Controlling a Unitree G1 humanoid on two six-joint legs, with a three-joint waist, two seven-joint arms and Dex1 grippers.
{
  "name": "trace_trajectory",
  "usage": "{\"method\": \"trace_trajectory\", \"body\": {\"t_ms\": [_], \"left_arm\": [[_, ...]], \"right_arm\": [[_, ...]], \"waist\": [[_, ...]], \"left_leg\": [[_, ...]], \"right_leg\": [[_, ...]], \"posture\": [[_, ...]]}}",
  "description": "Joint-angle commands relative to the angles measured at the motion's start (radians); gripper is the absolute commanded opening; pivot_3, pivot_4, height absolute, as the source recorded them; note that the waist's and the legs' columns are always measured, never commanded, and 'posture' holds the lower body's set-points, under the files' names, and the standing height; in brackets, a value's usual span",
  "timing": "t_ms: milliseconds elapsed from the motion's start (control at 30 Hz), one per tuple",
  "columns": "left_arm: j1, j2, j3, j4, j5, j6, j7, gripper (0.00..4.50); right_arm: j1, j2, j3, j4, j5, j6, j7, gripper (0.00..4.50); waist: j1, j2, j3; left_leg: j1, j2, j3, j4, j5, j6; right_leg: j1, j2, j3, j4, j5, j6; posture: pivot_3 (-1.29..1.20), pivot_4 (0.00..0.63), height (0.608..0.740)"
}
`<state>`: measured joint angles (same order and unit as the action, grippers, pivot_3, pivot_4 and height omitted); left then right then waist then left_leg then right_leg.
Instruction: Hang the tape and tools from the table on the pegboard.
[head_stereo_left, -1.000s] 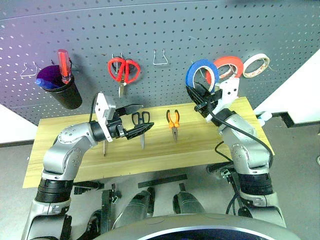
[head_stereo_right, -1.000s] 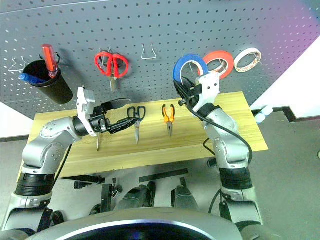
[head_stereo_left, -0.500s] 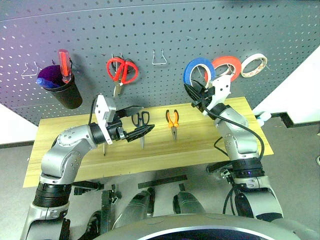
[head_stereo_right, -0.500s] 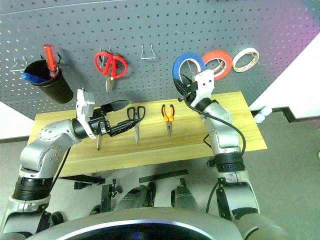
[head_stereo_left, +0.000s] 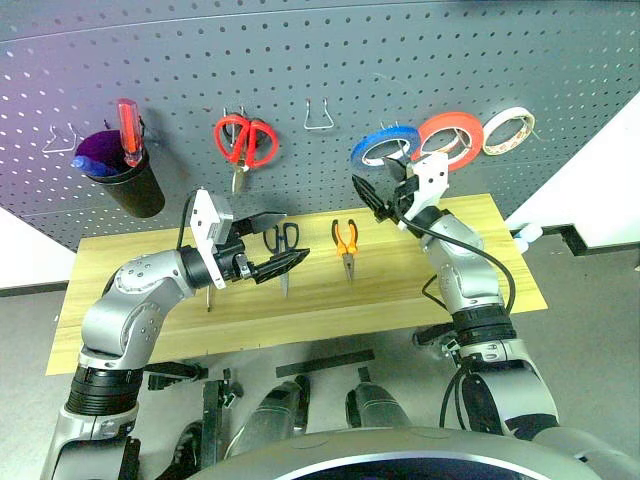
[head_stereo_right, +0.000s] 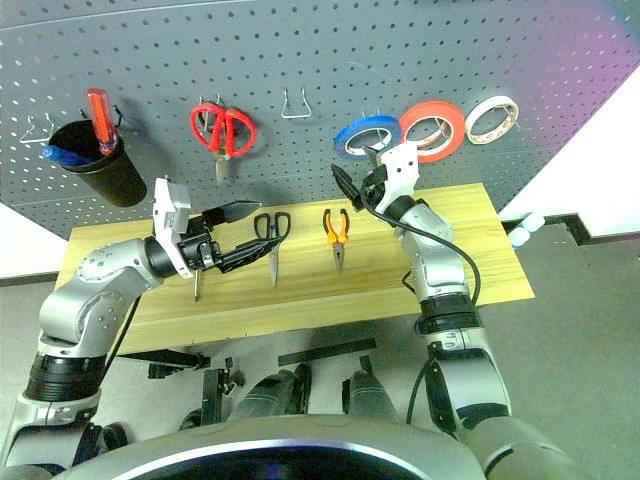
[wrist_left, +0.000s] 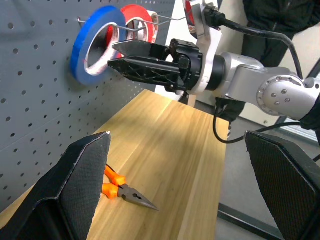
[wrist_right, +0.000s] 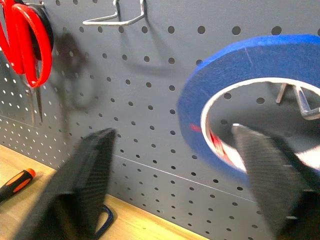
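The blue tape (head_stereo_left: 384, 146) hangs tilted on a wire hook of the pegboard (head_stereo_left: 400, 60), beside the red-orange roll. My right gripper (head_stereo_left: 378, 187) is open just below and in front of it; I cannot tell whether a finger still touches the roll (wrist_right: 225, 65). My left gripper (head_stereo_left: 283, 242) is open and empty, hovering level above the dark-handled scissors (head_stereo_left: 284, 255) on the table (head_stereo_left: 420, 290). The orange-and-black pliers (head_stereo_left: 346, 243) lie to their right. The thin screwdriver (head_stereo_right: 196, 288) lies partly hidden under my left forearm.
On the pegboard hang red scissors (head_stereo_left: 245, 140), a red-orange roll (head_stereo_left: 452, 135), a cream roll (head_stereo_left: 510, 130) and a black cup (head_stereo_left: 128, 185) holding a red screwdriver. One empty hook (head_stereo_left: 320, 115) sits above the pliers, another (head_stereo_left: 60, 140) at far left.
My right gripper pushed the blue tape forward onto the hook, then opened and let it go; the roll now hangs tilted. The left arm has stayed still.
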<state>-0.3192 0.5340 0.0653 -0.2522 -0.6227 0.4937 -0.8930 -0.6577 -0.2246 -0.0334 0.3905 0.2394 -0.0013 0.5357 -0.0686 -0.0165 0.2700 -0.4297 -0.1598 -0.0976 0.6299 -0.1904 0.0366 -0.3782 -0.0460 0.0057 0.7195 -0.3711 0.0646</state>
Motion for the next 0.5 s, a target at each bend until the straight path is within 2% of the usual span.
{"method": "trace_trajectory", "body": {"t_ms": [33,300,500], "left_arm": [[0.009,0.007,0.026,-0.03,-0.017,-0.012,-0.004,4.5],[0.023,0.01,0.043,-0.029,-0.025,-0.006,0.001,4.5],[0.031,0.013,0.05,-0.024,-0.019,-0.013,-0.003,4.5]], "right_arm": [[0.059,0.005,-0.001,-0.121,0.019,0.029,0.001,4.49],[0.252,0.054,0.064,-0.411,0.026,0.235,-0.076,4.49],[0.268,0.084,0.091,-0.439,-0.011,0.393,-0.184,4.49]], "waist": [[0.0,0.0,0.0],[-0.001,0.0,0.0],[0.001,0.0,0.0]], "left_leg": [[0.0,0.0,0.0,0.0,0.0,0.0],[0.0,0.0,0.0,-0.001,0.0,0.001],[0.001,0.0,0.0,-0.001,-0.001,0.001]], "right_leg": [[0.0,0.0,0.0,0.0,0.0,0.0],[0.0,0.0,0.0,0.0,0.0,0.0],[0.0,0.0,0.0,0.0,0.0,0.0]], "posture": [[-0.07,0.22,0.74],[-0.07,0.237,0.74],[-0.07,0.252,0.74]]}}
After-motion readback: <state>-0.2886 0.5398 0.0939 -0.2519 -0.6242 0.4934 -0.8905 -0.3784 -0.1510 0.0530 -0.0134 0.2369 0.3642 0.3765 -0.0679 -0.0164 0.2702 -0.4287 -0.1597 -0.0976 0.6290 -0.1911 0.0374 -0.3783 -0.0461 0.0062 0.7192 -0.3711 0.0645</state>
